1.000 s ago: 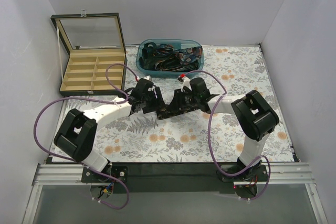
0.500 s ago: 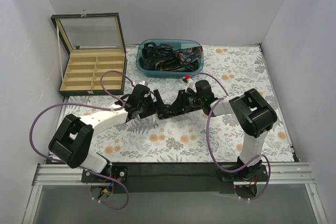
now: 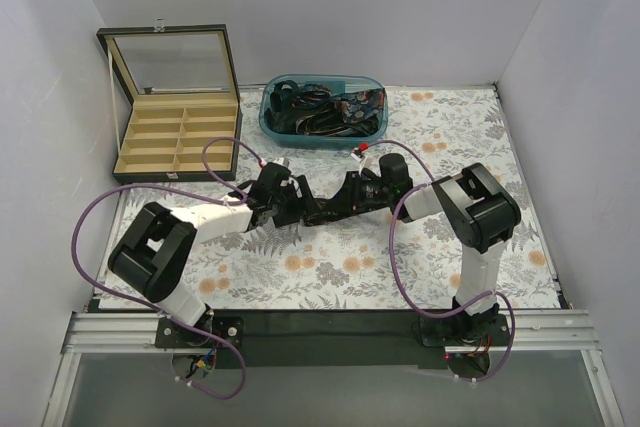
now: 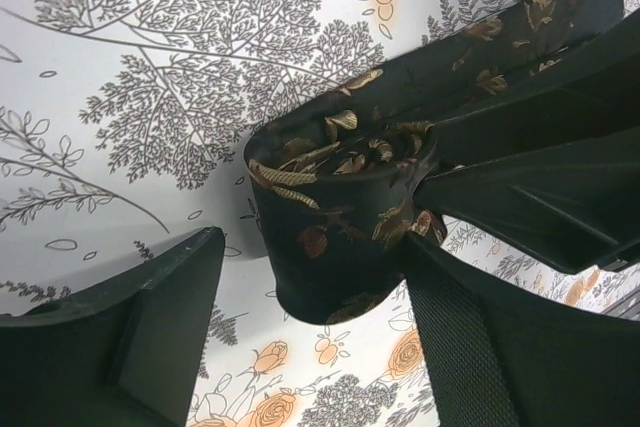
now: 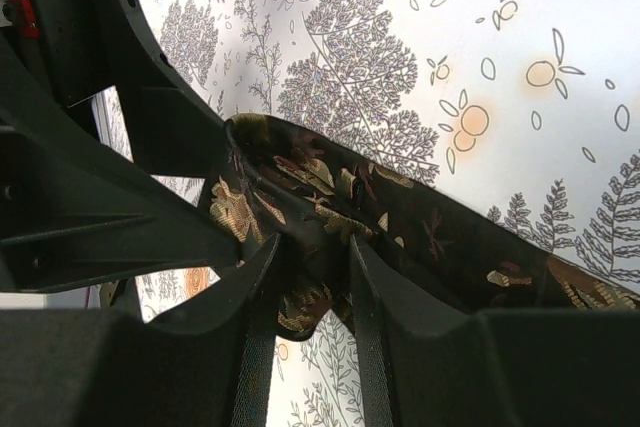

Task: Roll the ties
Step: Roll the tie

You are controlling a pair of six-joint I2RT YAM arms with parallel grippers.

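Observation:
A dark tie (image 3: 320,212) with gold leaf patterning lies mid-table between my two grippers. In the left wrist view its end is curled into a short roll (image 4: 335,222). The roll stands between the wide-open fingers of my left gripper (image 4: 312,252) and rests against the right finger (image 4: 450,317). My right gripper (image 5: 315,252) is shut on a bunched fold of the same tie (image 5: 330,197), whose strip runs off to the right across the floral cloth. In the top view the left gripper (image 3: 303,211) and the right gripper (image 3: 338,205) meet tip to tip.
A teal bin (image 3: 268,122) holding several more ties stands at the back centre. An open wooden box (image 3: 178,137) with compartments and a raised glass lid stands at the back left. Purple cables (image 3: 395,237) loop over both arms.
Both arms have shifted while the grippers stayed together at the tie. The left elbow swung out and back. The right wrist moved slightly right.

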